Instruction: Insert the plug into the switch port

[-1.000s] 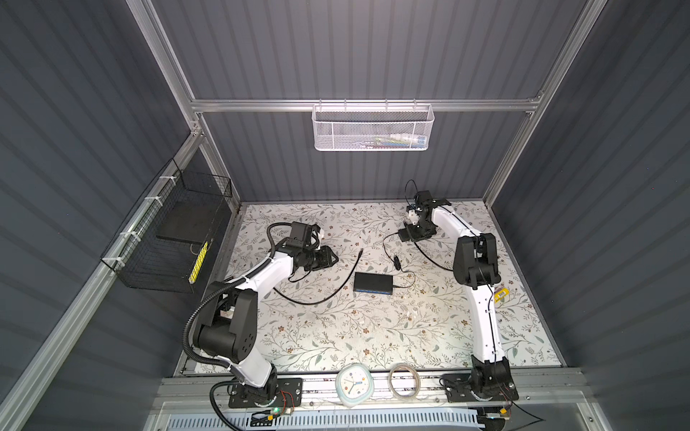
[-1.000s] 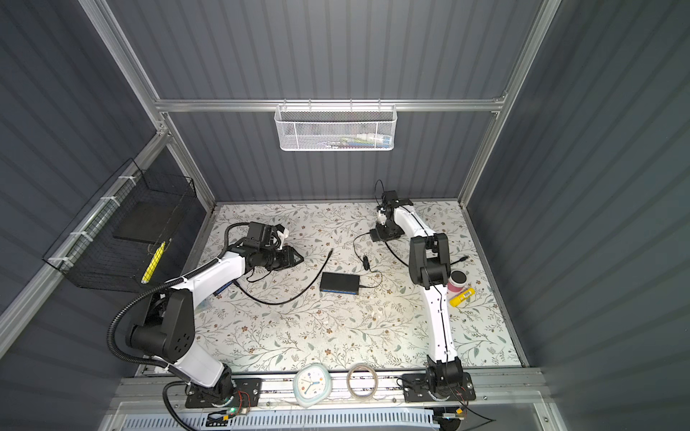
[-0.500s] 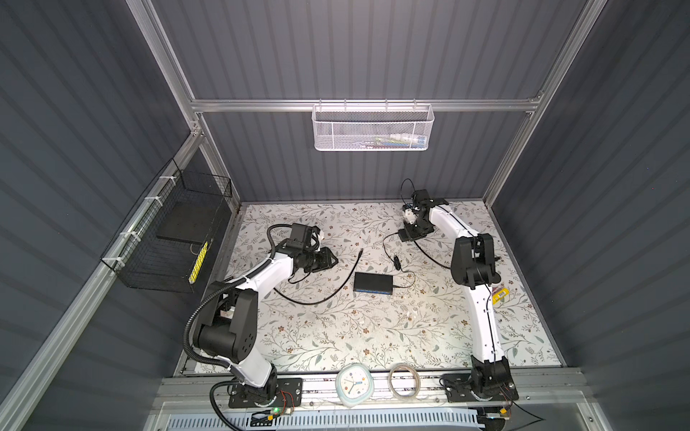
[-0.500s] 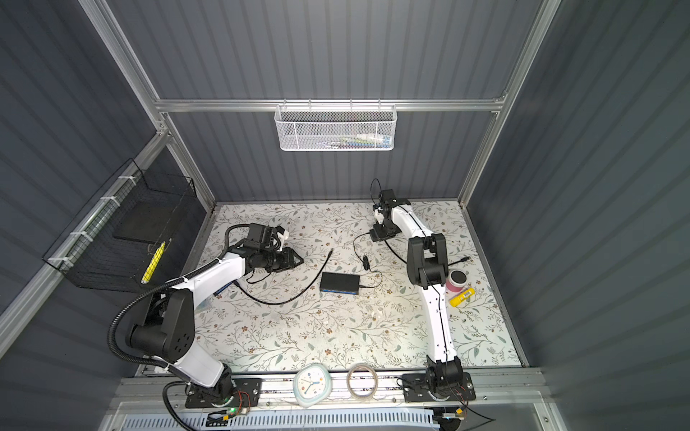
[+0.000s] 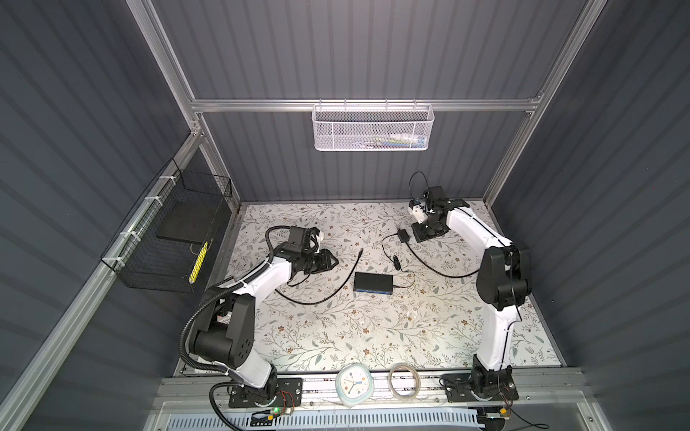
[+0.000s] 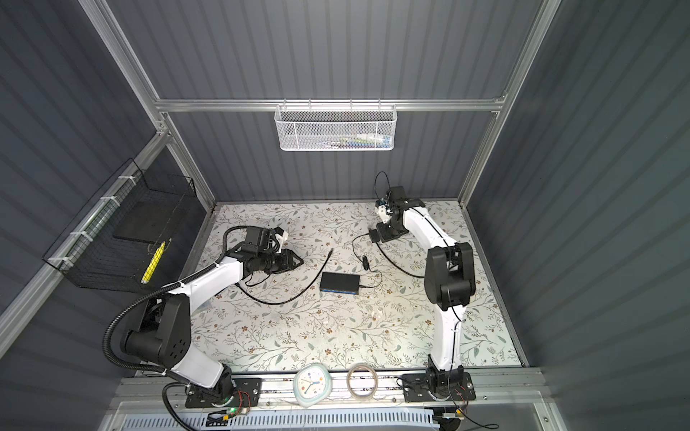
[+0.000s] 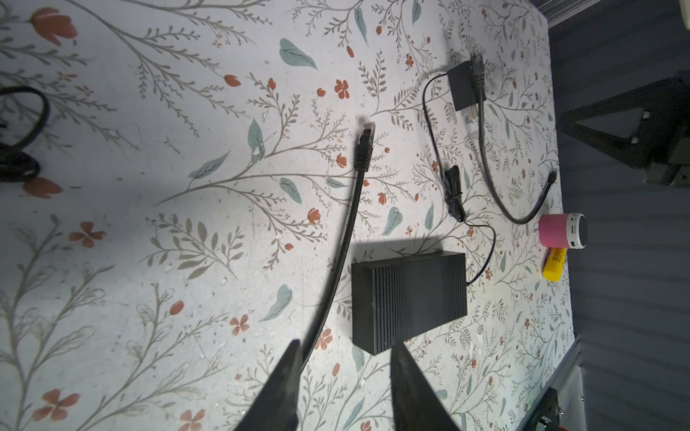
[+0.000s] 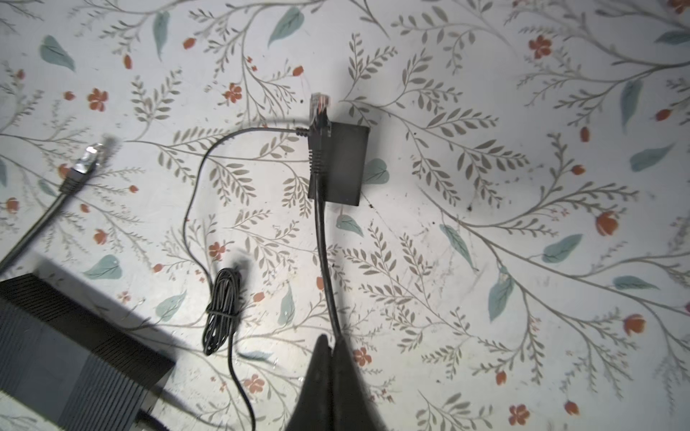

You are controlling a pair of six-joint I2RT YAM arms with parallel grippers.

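The black switch (image 5: 373,282) (image 6: 340,282) lies mid-mat with its blue strip toward the front; the switch port does not show in any view. My right gripper (image 8: 330,337) (image 5: 416,239) is at the back right, shut on nothing, clear of a black cable and its plug (image 8: 320,102). The clear-tipped plug sticks out over a small black power adapter (image 8: 341,164). My left gripper (image 7: 345,345) (image 5: 330,261) stands open left of the switch (image 7: 409,298), with nothing between its fingers. A second cable's plug (image 7: 365,136) (image 5: 360,252) lies loose on the mat, and its cable passes one left finger.
A thin wire with a tied bundle (image 5: 395,261) joins the adapter (image 5: 403,236) to the switch. A pink speaker (image 7: 562,230) and a yellow tube (image 7: 554,263) sit near the right edge. A clock (image 5: 353,384) and a tape ring (image 5: 405,380) rest on the front rail.
My right gripper's fingers have closed together, and that arm's elbow has swung right and toward the front. The left arm and the switch have not moved.
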